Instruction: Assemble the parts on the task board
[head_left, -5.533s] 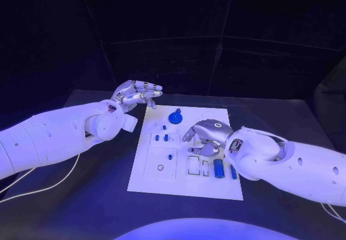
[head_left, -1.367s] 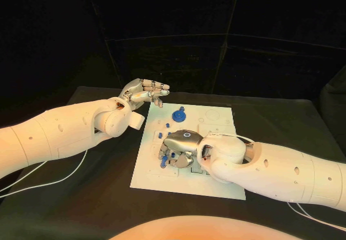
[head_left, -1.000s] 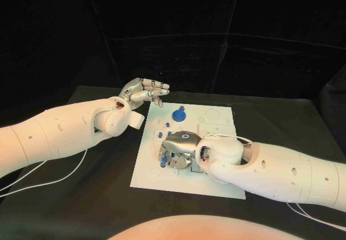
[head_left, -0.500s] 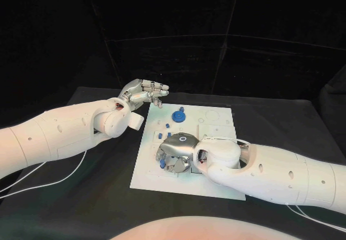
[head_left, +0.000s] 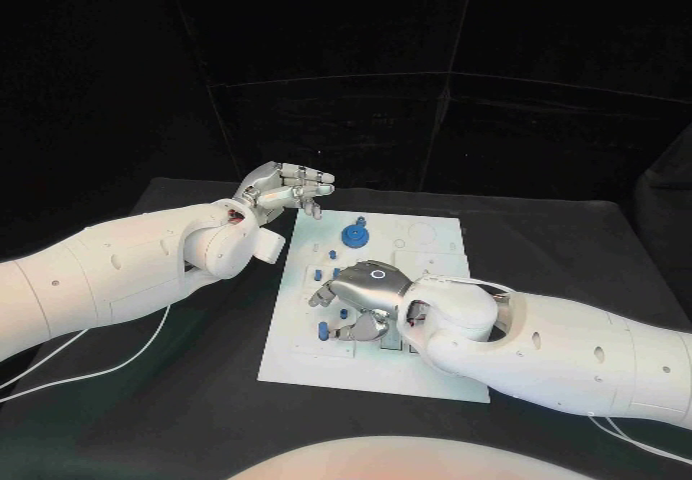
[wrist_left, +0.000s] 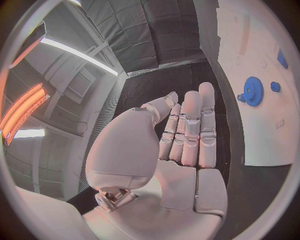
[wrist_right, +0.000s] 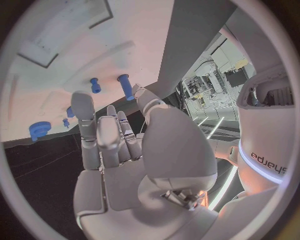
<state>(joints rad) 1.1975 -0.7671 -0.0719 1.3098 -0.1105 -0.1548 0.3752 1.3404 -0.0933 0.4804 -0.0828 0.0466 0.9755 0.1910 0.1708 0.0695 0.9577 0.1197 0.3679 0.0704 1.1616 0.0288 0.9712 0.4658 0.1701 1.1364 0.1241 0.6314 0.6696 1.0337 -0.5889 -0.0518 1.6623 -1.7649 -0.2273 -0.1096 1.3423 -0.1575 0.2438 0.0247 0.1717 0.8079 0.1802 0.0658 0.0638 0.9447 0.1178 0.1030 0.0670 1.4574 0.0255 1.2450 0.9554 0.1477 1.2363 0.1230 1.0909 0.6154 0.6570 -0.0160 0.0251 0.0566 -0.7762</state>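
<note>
The right hand (head_left: 364, 292) has lifted off the white rectangular task board (head_left: 433, 372) — fingers apart, empty. A small blue cylindrical peg (head_left: 315, 335) now stands released, upright. The left hand (head_left: 283, 187) hovers open.

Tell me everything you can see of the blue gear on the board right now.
The blue gear is a small round disc of what looks like plastic, toothed round its rim, with a raised stub at its centre. It sits on the far part of the white task board, near the left robot hand, which hovers open beside the board's far corner without touching it. The left wrist view shows the teeth and a smaller blue piece just beside it. The right robot hand works nearer, clear of it.
</note>
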